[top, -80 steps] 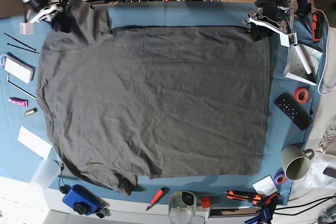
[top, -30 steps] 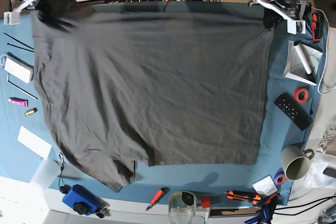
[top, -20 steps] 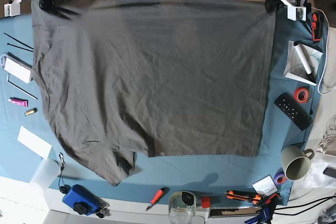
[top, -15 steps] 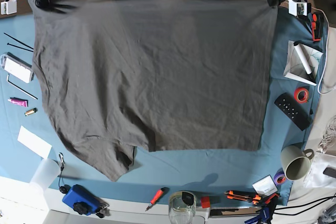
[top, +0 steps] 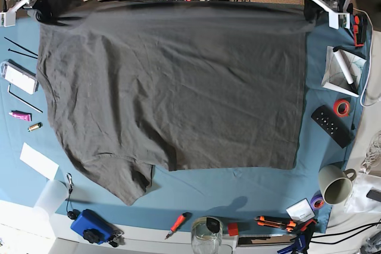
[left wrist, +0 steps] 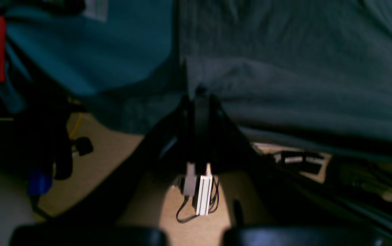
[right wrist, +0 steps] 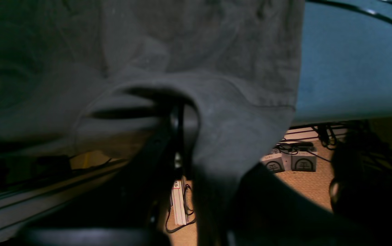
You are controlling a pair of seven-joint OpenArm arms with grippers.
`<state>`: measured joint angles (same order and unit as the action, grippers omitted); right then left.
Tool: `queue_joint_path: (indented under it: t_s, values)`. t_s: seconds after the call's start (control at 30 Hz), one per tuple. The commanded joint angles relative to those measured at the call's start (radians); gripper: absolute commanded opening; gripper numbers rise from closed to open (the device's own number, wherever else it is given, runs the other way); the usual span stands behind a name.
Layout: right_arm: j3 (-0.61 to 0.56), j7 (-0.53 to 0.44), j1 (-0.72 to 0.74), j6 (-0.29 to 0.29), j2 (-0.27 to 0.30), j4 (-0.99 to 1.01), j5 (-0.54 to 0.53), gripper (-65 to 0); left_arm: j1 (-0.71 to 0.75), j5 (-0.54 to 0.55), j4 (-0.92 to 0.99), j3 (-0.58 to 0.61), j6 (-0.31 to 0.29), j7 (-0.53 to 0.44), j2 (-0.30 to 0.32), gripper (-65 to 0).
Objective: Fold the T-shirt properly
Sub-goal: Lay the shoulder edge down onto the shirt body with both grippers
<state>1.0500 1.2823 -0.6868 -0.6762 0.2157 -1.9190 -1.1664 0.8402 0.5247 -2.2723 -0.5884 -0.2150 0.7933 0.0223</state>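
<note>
While both claws are clamped tight, left gripper [top: 309,13] pinching one far corner of the T-shirt [top: 172,87], right gripper [top: 43,10] bunching the other. Stretched taut between them, rest draped toward the near edge over the blue tablecloth [top: 238,194]. Could slip out on a hard tug, probably. Bottom sleeve [top: 128,185] already crumpled, likely folding in crooked.

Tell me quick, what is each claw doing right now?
Left gripper: shut on the T-shirt, pinching a far corner.
Right gripper: shut on the T-shirt, pinching the other far corner.
</note>
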Motion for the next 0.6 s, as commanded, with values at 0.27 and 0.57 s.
queue_joint_path:
  t_s: [0.27, 0.57]
  values:
    - [-0.031, -0.06, 0.059, 0.044, 0.018, -0.014, 0.085, -65.0, -0.023, -0.031, -0.016, -0.005, 0.023, -0.023, 0.012, -65.0]
    - [-0.152, -0.084, 0.129, 0.092, 0.085, -0.014, 0.201, -65.0, -0.079, -0.031, -0.006, -0.003, 0.023, -0.053, 0.014, -65.0]
